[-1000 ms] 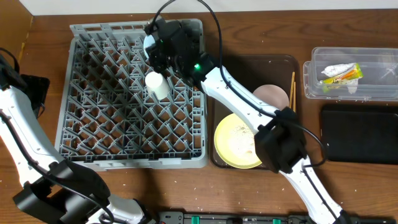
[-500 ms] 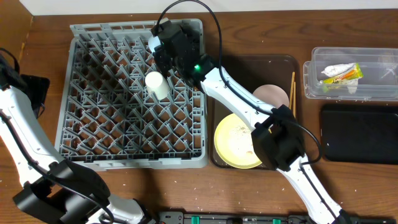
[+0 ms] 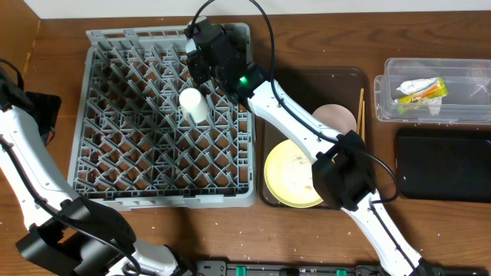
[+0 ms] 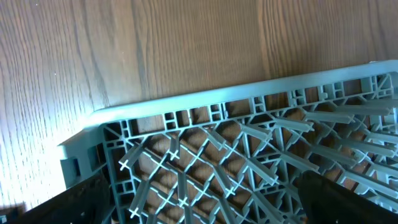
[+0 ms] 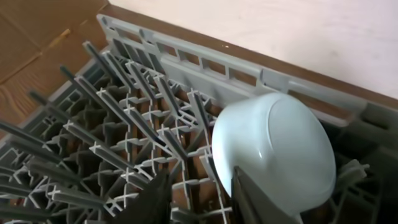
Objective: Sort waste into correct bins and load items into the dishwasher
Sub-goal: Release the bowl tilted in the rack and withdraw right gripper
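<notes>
The light blue bowl (image 5: 280,149) lies tipped on its side among the pegs of the grey dishwasher rack (image 3: 153,153), against its far wall. My right gripper (image 5: 200,180) hangs over it, slightly open: one finger crosses in front of the bowl, and the other stands clear of its edge with a gap. In the overhead view the right gripper (image 3: 201,55) covers the bowl. A small cream cup (image 3: 193,105) lies in the rack nearby. My left gripper (image 4: 211,196) is wide open and holds nothing, above the rack's corner (image 4: 93,124).
A dark brown tray (image 3: 307,77) right of the rack holds a pale yellow plate (image 3: 291,175) with crumbs, a pinkish bowl (image 3: 335,119) and chopsticks (image 3: 360,107). A clear tub (image 3: 468,113) with a wrapper (image 3: 423,92) and a black tray (image 3: 445,165) stand at the right.
The right gripper has shifted slightly toward the rack's far edge and its jaws have parted a little. The bowl, partly visible before, is now covered in the overhead view. The left arm is still.
</notes>
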Controlling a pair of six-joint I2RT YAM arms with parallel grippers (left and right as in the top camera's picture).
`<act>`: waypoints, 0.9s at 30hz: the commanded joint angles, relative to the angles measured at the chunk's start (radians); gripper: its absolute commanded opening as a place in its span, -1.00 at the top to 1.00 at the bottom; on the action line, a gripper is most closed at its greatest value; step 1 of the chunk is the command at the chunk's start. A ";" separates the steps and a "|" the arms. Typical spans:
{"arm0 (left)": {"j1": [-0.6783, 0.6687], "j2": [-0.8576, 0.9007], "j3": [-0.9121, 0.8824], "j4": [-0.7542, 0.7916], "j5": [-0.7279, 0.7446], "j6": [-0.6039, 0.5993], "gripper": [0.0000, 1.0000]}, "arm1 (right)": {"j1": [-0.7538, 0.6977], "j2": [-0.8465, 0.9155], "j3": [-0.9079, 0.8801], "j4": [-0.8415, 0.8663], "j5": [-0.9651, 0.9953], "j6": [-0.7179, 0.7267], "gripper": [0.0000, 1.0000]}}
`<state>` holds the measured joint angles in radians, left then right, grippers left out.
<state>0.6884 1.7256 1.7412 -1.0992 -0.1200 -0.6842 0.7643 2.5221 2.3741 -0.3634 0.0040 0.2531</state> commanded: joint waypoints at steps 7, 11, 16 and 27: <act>0.003 -0.020 -0.003 -0.004 -0.020 -0.009 -0.96 | -0.063 0.000 0.021 -0.021 0.018 0.107 0.46; 0.003 -0.020 -0.003 -0.004 -0.020 -0.009 -0.96 | -0.108 0.001 0.020 -0.018 0.018 0.107 0.51; 0.003 -0.020 -0.003 -0.004 -0.020 -0.009 -0.96 | -0.147 0.020 0.019 0.021 -0.086 0.111 0.54; 0.003 -0.020 -0.003 -0.004 -0.020 -0.009 -0.96 | -0.126 0.111 0.019 0.109 -0.275 0.195 0.48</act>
<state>0.6884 1.7256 1.7412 -1.0992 -0.1196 -0.6842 0.6025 2.6003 2.3749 -0.2615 -0.2077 0.4225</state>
